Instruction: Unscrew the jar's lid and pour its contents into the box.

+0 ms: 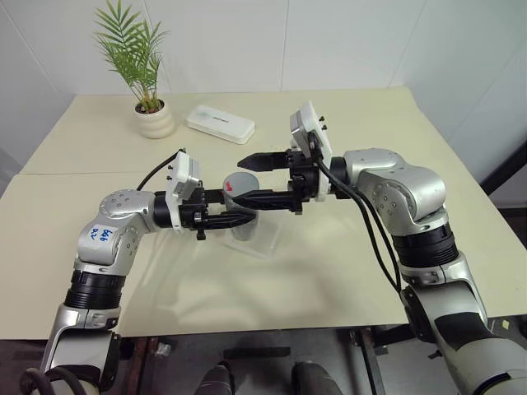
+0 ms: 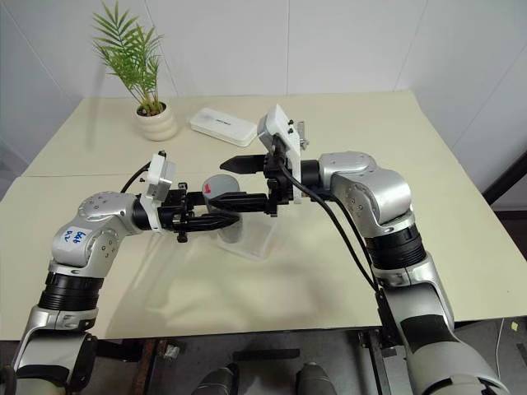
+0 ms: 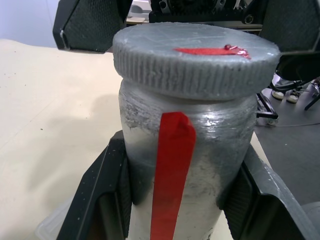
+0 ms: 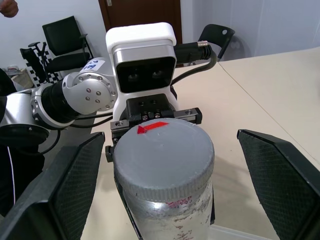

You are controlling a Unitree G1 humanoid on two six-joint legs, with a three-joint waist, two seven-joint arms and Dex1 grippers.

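Up close in the left wrist view: left gripper (image 3: 175, 200) clamped tight round the jar (image 3: 175, 165), red stripe down the glass, grey lid (image 3: 195, 62) on top. From the right wrist view: right gripper (image 4: 162, 180) spread wide, one finger either side of the lid, not touching. Over the box (image 1: 262, 237) mid-table in the head views. Can't make out any contents through the scuffed glass.

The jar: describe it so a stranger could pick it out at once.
On the cream table, look between the two arms, near the middle. The jar stands upright there, clamped at its body by the left claw, over a clear box. A red stripe down its side and a ribbed grey lid with a red mark set it apart.
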